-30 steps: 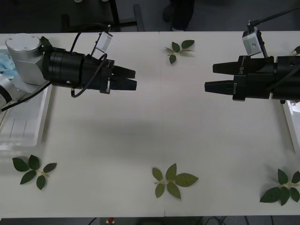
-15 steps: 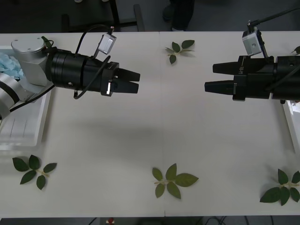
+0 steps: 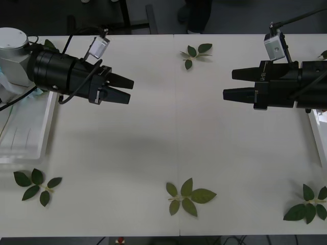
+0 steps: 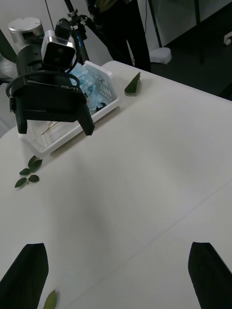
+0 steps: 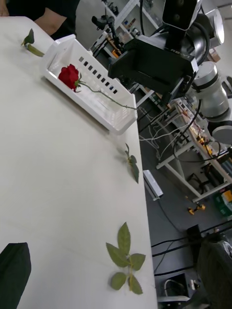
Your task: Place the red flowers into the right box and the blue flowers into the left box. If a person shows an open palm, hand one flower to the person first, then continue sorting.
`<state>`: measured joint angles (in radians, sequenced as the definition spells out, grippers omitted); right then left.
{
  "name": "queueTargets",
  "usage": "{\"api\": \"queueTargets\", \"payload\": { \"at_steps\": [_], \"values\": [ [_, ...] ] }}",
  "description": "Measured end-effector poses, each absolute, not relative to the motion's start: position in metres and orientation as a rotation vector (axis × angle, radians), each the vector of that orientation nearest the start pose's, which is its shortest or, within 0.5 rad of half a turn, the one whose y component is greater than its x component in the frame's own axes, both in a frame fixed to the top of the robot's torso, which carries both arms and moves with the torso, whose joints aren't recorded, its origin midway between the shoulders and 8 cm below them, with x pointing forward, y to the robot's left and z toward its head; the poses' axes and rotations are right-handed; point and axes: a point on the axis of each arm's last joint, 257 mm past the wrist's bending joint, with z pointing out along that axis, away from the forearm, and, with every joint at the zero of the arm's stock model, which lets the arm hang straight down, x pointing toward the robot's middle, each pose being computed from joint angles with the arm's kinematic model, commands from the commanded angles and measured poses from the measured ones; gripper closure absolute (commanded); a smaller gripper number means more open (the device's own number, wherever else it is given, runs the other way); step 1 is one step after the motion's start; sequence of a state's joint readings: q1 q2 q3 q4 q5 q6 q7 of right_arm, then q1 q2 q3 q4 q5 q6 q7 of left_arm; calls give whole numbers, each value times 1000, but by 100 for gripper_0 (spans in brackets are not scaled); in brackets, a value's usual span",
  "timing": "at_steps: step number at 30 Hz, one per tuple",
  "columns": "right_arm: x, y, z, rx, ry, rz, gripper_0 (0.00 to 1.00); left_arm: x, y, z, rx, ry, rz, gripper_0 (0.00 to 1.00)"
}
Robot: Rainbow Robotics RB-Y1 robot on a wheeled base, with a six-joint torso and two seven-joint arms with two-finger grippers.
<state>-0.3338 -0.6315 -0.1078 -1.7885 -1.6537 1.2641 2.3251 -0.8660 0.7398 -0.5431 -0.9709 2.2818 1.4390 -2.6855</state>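
One red flower (image 5: 69, 76) lies in the right box (image 5: 99, 104), its stem running along the slotted base. That box shows in the front view as a thin rim (image 3: 316, 137) at the right edge. The blue flowers (image 4: 90, 85) are heaped in the far end of the left box (image 4: 58, 141), which sits at the table's left edge (image 3: 26, 145). My left gripper (image 3: 124, 90) hangs open and empty over the table, just right of the left box. My right gripper (image 3: 230, 84) is open and empty too, pointing left from beside the right box.
Loose green leaf sprigs lie on the table: one at the far middle (image 3: 194, 53), one near the front middle (image 3: 187, 197), one at the front left (image 3: 36, 185) and one at the front right (image 3: 308, 205). The white tabletop (image 3: 173, 132) between the two grippers is bare.
My left arm has drawn back to the left and slightly farther away, its open fingers now angled a little downward. The right arm has stayed still.
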Motion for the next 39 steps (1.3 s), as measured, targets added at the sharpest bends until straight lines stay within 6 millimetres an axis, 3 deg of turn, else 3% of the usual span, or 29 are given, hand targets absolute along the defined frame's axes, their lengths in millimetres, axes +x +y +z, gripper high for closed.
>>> {"api": "queueTargets", "payload": {
  "at_steps": [4, 10, 17, 22, 25, 32, 35, 39],
  "values": [
    [448, -134, -82, -1000, 1691, 822, 16, 464, 88, -97, 1211, 1681, -1321, 0],
    [448, -134, -82, -1000, 1691, 822, 15, 463, 97, -111, 1234, 1731, -1284, 0],
    [448, -134, -82, -1000, 1691, 822, 15, 455, 99, -110, 1273, 1725, -1295, 0],
    [448, -134, -82, -1000, 1691, 822, 16, 434, 89, -88, 1401, 1633, -1197, 0],
    [448, -134, -82, -1000, 1691, 821, 15, 419, 76, -85, 1405, 1576, -1103, 0],
    [448, -134, -82, -1000, 1691, 821, 16, 370, 64, -136, 1307, 1606, -1157, 0],
    [448, -134, -82, -1000, 1691, 821, 15, 365, 66, -161, 1329, 1612, -1093, 0],
    [448, -134, -82, -1000, 1691, 821, 15, 367, 66, -162, 1311, 1566, -1060, 0]
  ]
}}
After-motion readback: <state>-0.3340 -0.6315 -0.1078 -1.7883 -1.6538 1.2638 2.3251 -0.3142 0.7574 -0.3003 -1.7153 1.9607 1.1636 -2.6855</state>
